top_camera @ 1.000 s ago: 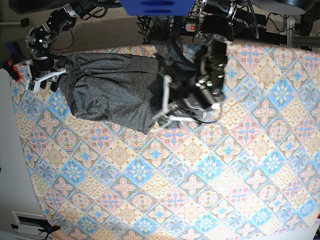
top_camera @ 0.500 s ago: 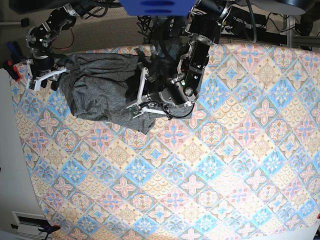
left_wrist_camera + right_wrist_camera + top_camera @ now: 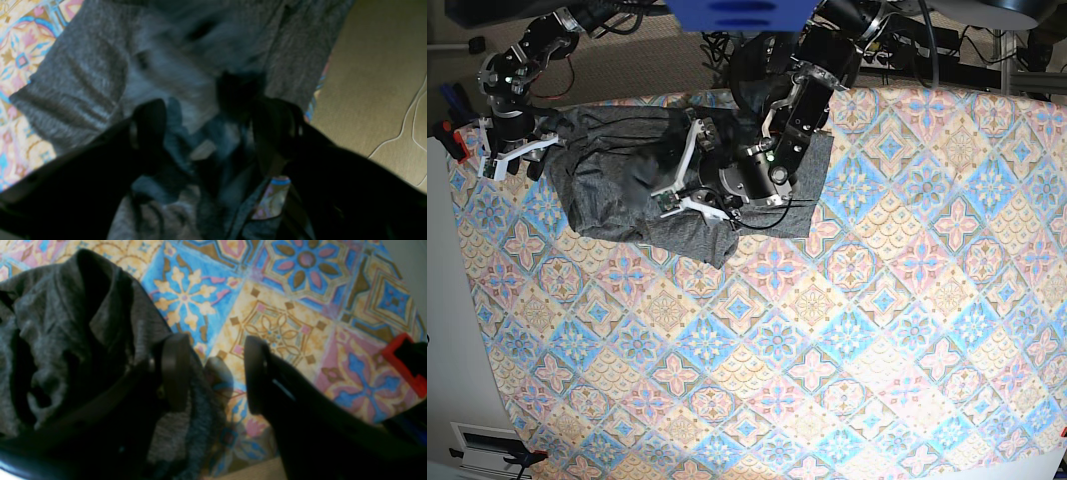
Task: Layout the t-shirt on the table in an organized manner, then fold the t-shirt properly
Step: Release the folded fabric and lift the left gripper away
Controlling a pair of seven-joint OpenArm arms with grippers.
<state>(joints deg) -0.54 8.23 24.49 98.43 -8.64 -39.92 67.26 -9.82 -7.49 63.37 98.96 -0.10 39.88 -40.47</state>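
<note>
A: What do we see nearest?
B: Bare table [image 3: 827,380], patterned cloth. Farther back, we find the t-shirt [image 3: 617,190] bunched at the far left.
A: And our left gripper [image 3: 679,170]?
B: Over the shirt's middle, jaws spread, cloth lying between them but not pinched.
A: Our right gripper [image 3: 213,373]?
B: At the shirt's far left edge, fingers parted, fabric beside one finger [image 3: 175,370], nothing clamped.

Robot lab: cables [image 3: 947,45], power strip [image 3: 812,55]
</note>
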